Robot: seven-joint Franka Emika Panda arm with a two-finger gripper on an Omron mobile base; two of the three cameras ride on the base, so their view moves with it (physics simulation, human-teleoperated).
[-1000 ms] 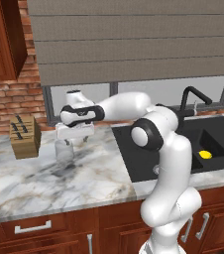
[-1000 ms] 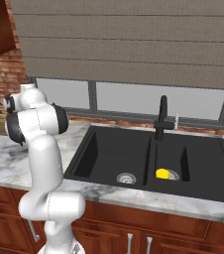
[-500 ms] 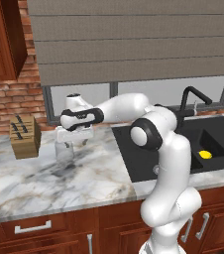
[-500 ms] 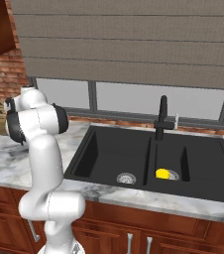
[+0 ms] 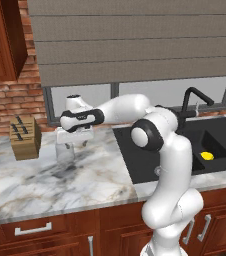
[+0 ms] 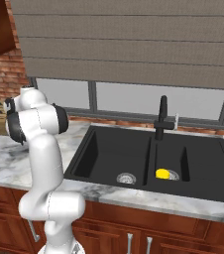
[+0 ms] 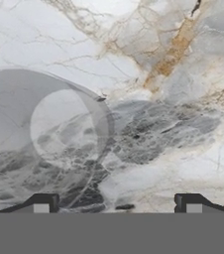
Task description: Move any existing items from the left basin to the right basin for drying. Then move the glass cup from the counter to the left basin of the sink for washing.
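Observation:
The glass cup (image 5: 65,153) stands upright on the counter (image 5: 45,185), left of the sink. My gripper (image 5: 69,143) hangs straight over it, pointing down, jaws open. In the hand view the glass cup (image 7: 39,144) is seen from above at the left. My gripper (image 7: 118,203) straddles its right wall, one fingertip (image 7: 42,203) over the cup's mouth and the other outside; nothing is gripped. The small yellow container (image 6: 162,173) lies in the narrow right basin (image 6: 176,154). The wide left basin (image 6: 109,149) holds only its silver drain (image 6: 126,177).
A wooden knife block (image 5: 25,137) stands on the counter just left of the cup, against the brick wall. The black faucet (image 6: 162,116) rises behind the divider between the basins. Window and blind run along the back.
The hand has sunk a little lower over the glass cup and shifted slightly left. The jaws have narrowed a touch. The yellow container has not moved.

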